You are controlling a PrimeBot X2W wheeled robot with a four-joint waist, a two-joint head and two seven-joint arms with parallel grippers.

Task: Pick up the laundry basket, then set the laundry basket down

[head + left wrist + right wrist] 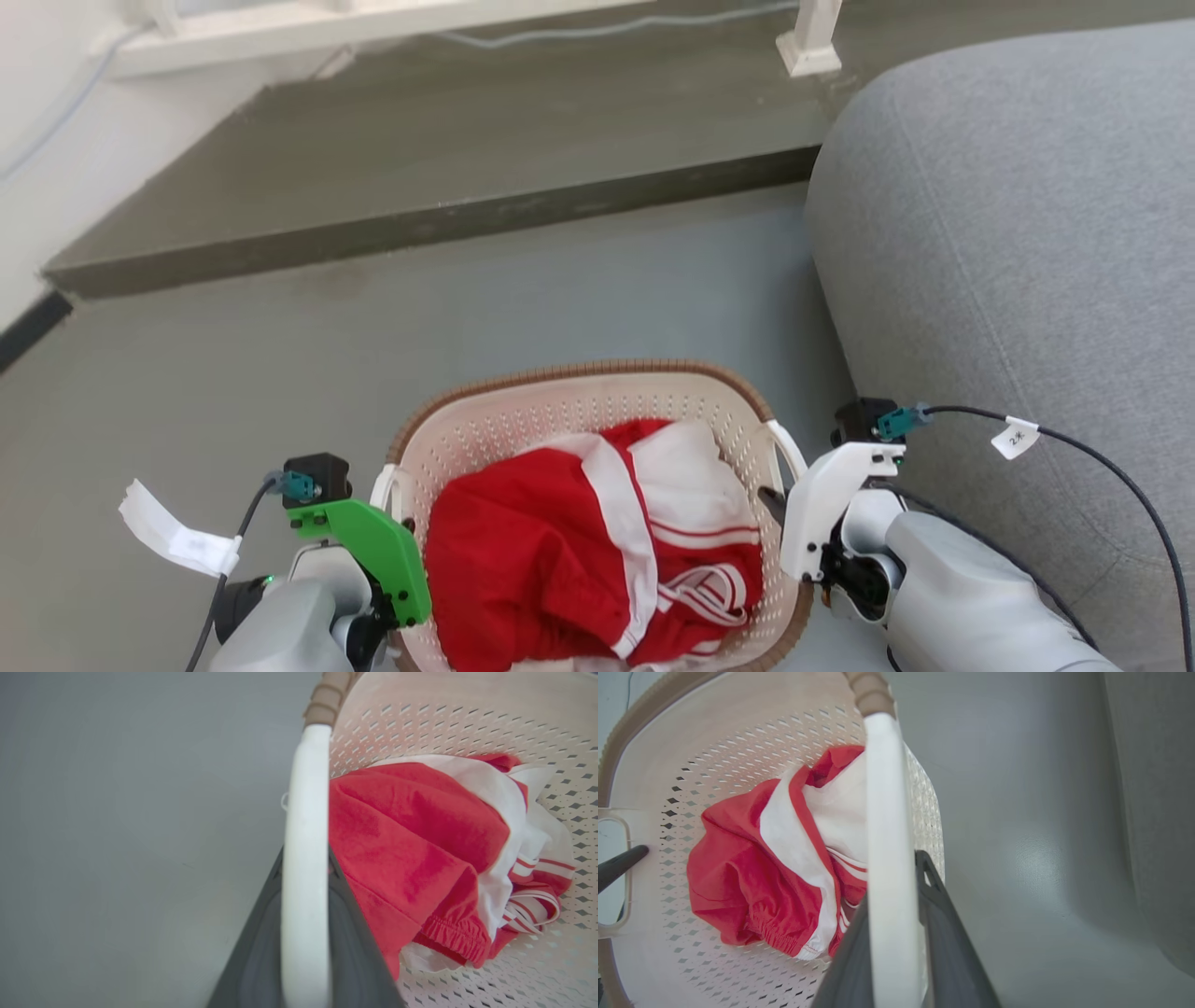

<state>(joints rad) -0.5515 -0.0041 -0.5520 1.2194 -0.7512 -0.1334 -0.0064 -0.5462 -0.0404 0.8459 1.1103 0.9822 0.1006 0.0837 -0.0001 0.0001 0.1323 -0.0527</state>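
Laundry basket (560, 411) gripped by both handles between step (420, 215) and sofa (1008, 233).
The dark raised step crosses the grey floor (233, 373) ahead. My left gripper (306, 858) is closed tight on the left handle (306, 802) of the laundry basket, which is directly before me with red-and-white clothes (560, 551) inside. My right gripper (896, 868) is clamped likewise on the right handle (882, 788). The grey sofa stands close on the right.

Clothes (523, 551) lie in the laundry basket (579, 373). The left gripper (403, 537) holds it at 9 o'clock, the right gripper (780, 509) at 3. A sofa (1008, 233) lies at 2 o'clock, a step (420, 149) at 12.
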